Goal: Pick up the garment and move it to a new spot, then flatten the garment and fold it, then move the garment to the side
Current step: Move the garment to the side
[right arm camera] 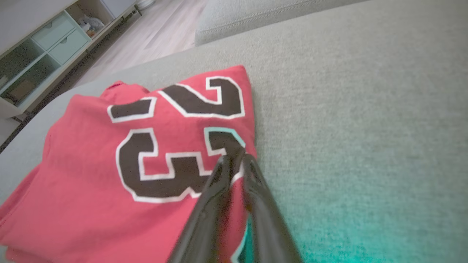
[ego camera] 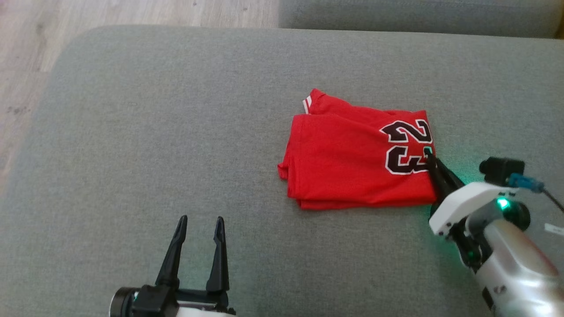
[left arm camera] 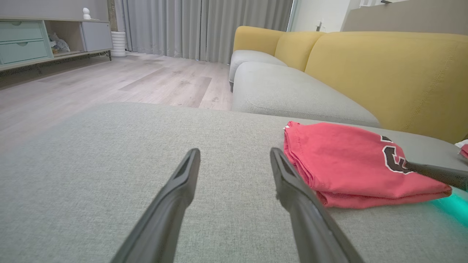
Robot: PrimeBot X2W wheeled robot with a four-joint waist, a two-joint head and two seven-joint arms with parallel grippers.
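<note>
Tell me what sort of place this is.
Most likely a home living room: a sofa with yellow back cushions, long grey curtains, and a low sideboard on a wood floor.

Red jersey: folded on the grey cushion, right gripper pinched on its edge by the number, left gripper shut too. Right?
No: the left gripper is open, jaws spread and clear of the jersey, per the left wrist view. Rest holds: folded on the grey cushion, right gripper pinched on its edge by the number.
</note>
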